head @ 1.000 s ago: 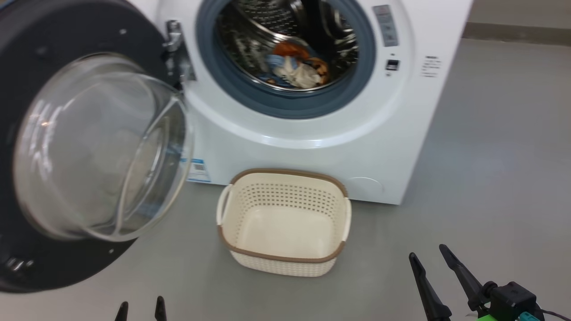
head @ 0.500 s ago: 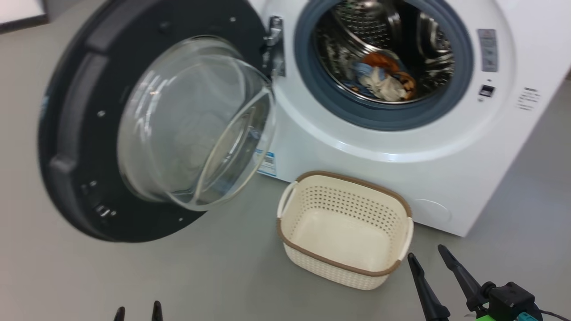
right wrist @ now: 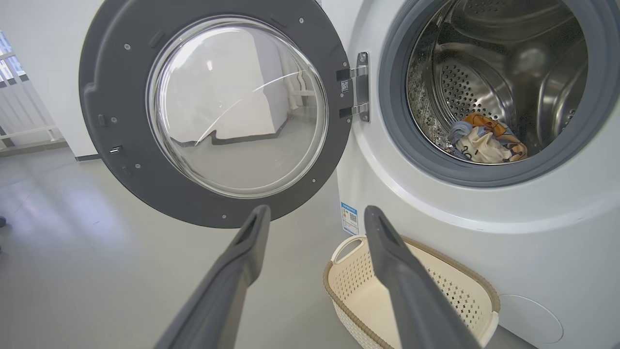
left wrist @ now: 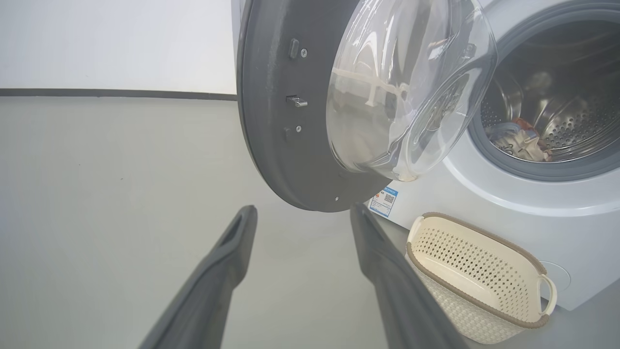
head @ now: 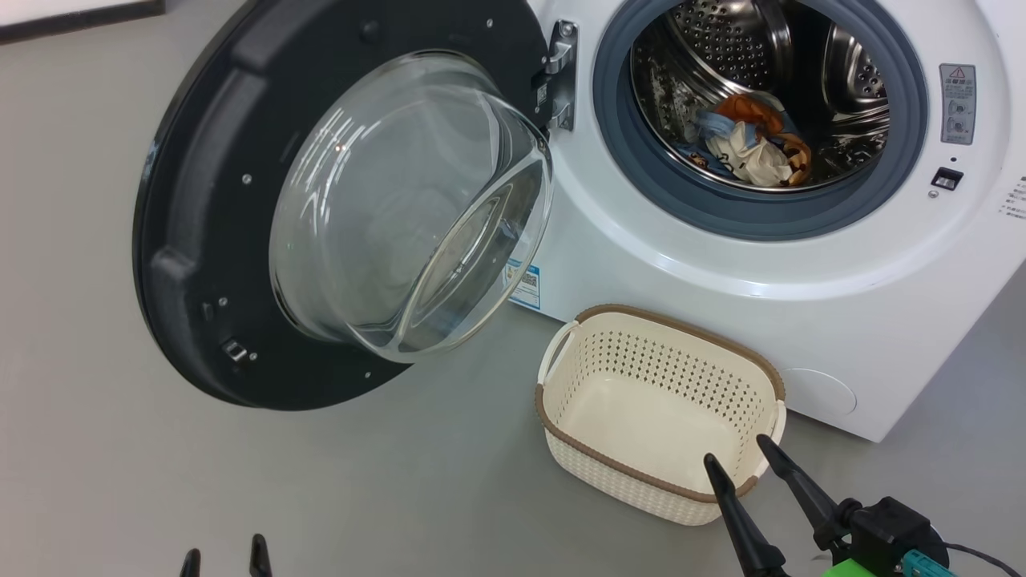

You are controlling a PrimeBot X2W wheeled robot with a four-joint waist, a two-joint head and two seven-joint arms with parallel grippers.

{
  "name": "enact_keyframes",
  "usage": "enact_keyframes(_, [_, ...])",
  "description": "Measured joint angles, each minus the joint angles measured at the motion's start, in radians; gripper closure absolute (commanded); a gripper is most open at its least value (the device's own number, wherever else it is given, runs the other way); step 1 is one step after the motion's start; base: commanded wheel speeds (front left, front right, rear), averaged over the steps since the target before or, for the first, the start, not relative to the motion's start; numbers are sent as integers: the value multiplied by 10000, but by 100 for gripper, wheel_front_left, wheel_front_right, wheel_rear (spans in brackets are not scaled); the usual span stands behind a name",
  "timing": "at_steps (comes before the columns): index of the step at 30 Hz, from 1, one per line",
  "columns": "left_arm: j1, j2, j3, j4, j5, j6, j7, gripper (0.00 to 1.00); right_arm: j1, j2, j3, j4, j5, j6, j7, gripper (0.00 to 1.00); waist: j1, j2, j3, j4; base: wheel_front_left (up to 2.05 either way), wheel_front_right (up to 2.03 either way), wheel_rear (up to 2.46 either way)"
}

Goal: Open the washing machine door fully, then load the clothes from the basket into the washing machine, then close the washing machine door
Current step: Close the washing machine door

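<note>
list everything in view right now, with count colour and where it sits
washing machine: 1, white, behind the basket
washing machine door: 1, black with clear glass bowl, swung open on the left of the opening in the head view
hinge: 1, metal, between door and opening
clothes: 1 bundle, light blue, orange and cream, inside the steel drum
basket: 1, cream with brown rim, empty, on the floor before the machine
label sticker: 1, blue, machine's lower front
floor: grey
left gripper: 1, dark, open, head view's lower left
right gripper: 1, dark, open, head view's lower right
</note>
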Motion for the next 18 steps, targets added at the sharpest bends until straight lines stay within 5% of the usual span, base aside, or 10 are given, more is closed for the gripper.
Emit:
enact_keyframes(2, [0, 0, 8, -33, -119, 13, 0, 60, -71, -40, 12, 25, 10, 0, 0, 0, 0, 0, 21, 15, 0, 0, 0])
enact_keyframes(4, [1, 0, 25, -54, -167, 17, 0, 100, -95, -67, 25, 29, 10, 0, 0, 0, 0, 0, 33, 22, 0, 0, 0])
enact_keyframes(18, [7, 0, 219, -111, -439, 38, 0, 100, -87, -50, 33, 38, 12, 0, 0, 0, 0, 0, 46, 29, 0, 0, 0])
